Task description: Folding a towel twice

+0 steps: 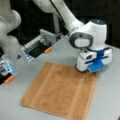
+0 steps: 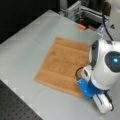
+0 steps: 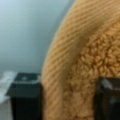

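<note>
One orange-brown towel (image 1: 58, 91) lies spread flat and unfolded on a grey table (image 1: 105, 100), with two paler bands running near opposite edges. In both front views the white and blue robot arm reaches down so that its pincer (image 1: 88, 72) sits at one corner of the towel (image 2: 63, 67), the corner toward a front view's right and top. In a front view the pincer (image 2: 80, 79) meets the towel's lower right edge, near the table's bottom right.

The wrist view shows the two dark fingers (image 3: 26, 97) of the pincer (image 3: 67, 100) standing apart, one on the bare table and one over the cloth, with the towel (image 3: 90, 50) edge rising between them; the pincer is spread, straddling the edge.

At the table's far edge sits a grey metal fixture (image 1: 41, 43) with an orange part (image 1: 47, 50).
</note>
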Motion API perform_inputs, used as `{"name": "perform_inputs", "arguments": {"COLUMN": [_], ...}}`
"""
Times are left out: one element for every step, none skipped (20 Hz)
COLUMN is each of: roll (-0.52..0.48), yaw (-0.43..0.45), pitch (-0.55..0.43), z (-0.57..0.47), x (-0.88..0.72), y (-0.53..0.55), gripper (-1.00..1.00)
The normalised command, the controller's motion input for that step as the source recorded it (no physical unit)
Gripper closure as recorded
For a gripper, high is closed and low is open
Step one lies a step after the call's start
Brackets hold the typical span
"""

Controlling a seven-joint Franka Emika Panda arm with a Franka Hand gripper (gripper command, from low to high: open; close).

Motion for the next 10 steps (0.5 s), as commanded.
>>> {"name": "perform_inputs", "arguments": {"roll": [-0.221,-0.221,-0.218,-0.216,-0.209,-0.201,-0.192,-0.188,-0.182,-0.169], "yaw": [0.152,0.151,0.153,0.155,0.159,0.167,0.178,0.180,0.177,0.206], "pitch": [-0.098,-0.097,-0.090,-0.078,-0.050,-0.030,-0.004,0.003,0.004,0.065], "z": [-0.07,-0.06,-0.04,-0.01,0.04,0.10,0.17,0.20,0.21,0.23], "x": [0.11,0.11,0.09,0.07,0.04,-0.01,-0.06,-0.10,-0.11,-0.16], "y": [0.02,0.02,0.02,0.02,0.00,-0.02,-0.06,-0.08,-0.09,-0.13], "gripper": [1.00,1.00,1.00,1.00,1.00,1.00,1.00,1.00,1.00,1.00]}}
